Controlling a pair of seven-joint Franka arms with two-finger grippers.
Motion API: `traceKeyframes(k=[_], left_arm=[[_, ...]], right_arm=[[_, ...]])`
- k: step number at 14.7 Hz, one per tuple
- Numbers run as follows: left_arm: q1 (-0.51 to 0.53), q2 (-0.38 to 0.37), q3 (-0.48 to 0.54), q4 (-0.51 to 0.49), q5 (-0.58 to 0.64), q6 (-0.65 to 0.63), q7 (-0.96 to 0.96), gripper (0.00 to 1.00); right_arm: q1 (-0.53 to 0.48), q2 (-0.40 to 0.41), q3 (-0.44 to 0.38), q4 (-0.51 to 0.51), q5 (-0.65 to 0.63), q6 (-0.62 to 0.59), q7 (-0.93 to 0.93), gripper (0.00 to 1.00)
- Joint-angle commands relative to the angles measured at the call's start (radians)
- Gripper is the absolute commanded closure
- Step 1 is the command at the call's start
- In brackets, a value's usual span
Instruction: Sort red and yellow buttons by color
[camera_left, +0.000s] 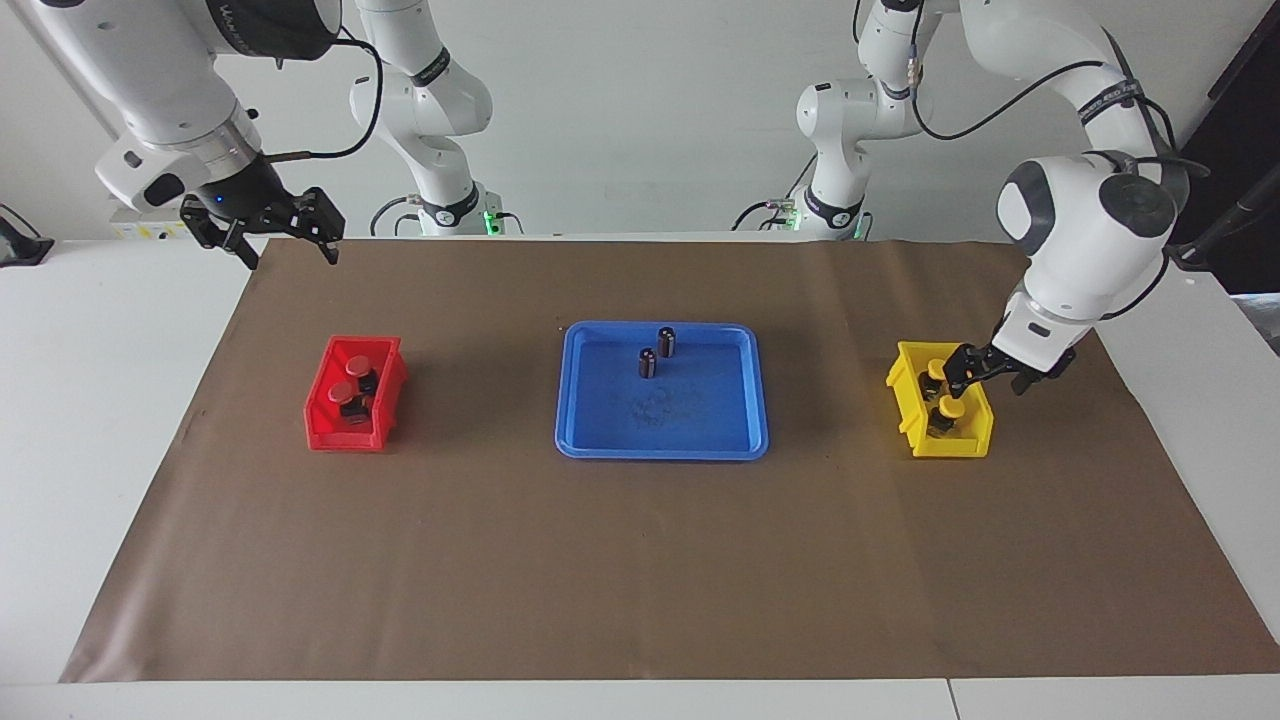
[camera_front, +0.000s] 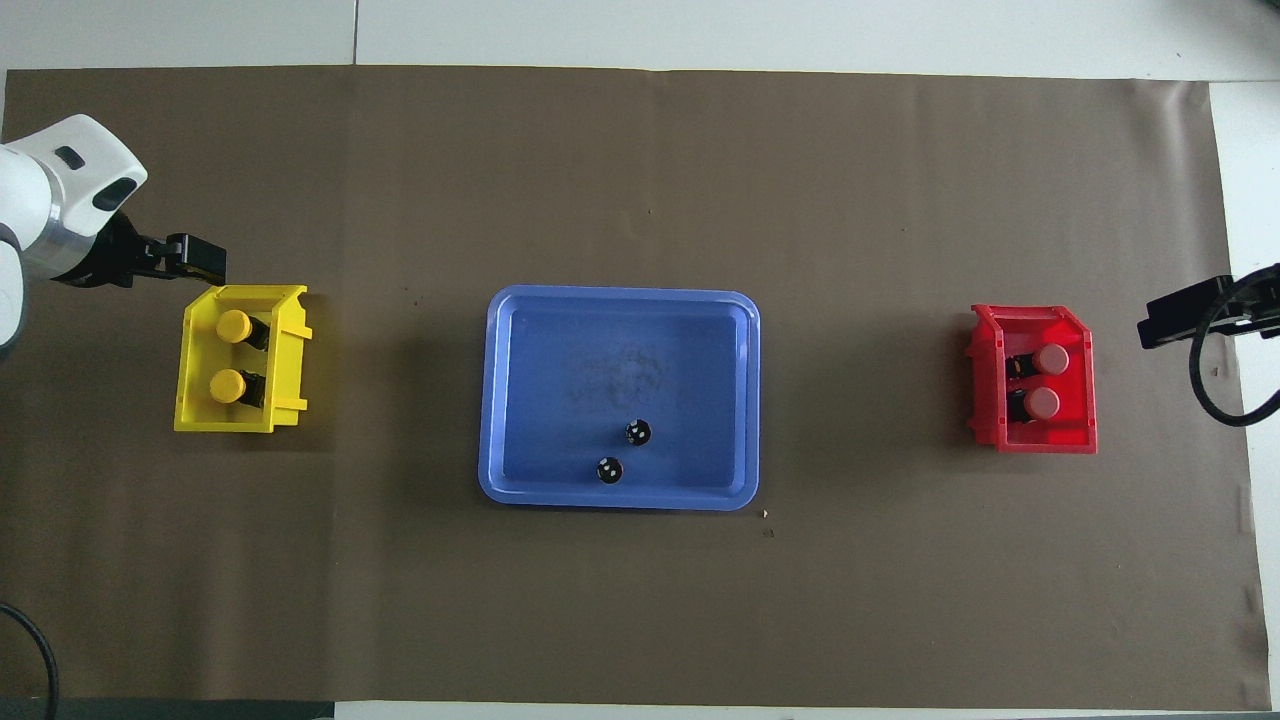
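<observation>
Two yellow buttons (camera_left: 935, 372) (camera_left: 950, 408) lie in the yellow bin (camera_left: 960, 448) at the left arm's end of the table; they also show in the overhead view (camera_front: 233, 326) (camera_front: 228, 386). Two red buttons (camera_left: 358, 365) (camera_left: 342, 392) lie in the red bin (camera_left: 345, 438) at the right arm's end, seen from overhead too (camera_front: 1051, 359) (camera_front: 1042, 403). My left gripper (camera_left: 990, 372) hangs open and empty just above the yellow bin's rim. My right gripper (camera_left: 288, 248) is open and empty, raised high over the paper's edge near its base.
A blue tray (camera_left: 660, 410) sits mid-table between the bins, with two dark capless cylinders (camera_left: 666, 342) (camera_left: 648, 363) standing in its part nearer the robots. Brown paper (camera_left: 640, 570) covers the table.
</observation>
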Motion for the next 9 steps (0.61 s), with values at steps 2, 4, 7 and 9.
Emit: traceKeyframes(k=[2,4,7,9], left_arm=[[-0.009,-0.029,-0.004,0.167,-0.048,-0.227,0.017,0.0],[-0.009,-0.032,-0.004,0.278,-0.087,-0.369,0.018,0.0],[-0.009,-0.077,-0.012,0.296,-0.1,-0.483,0.017,0.0],[-0.01,-0.096,-0.02,0.296,-0.099,-0.483,0.012,0.0]], right_arm=[[-0.003,0.001,-0.004,0.022,0.005,-0.028,0.008,0.0],[-0.012,0.0,-0.004,0.022,0.003,-0.023,0.008,0.0],[-0.013,0.0,-0.006,0.022,0.002,-0.023,0.008,0.0],[-0.006,0.0,-0.006,0.025,-0.016,-0.021,0.008,0.0]])
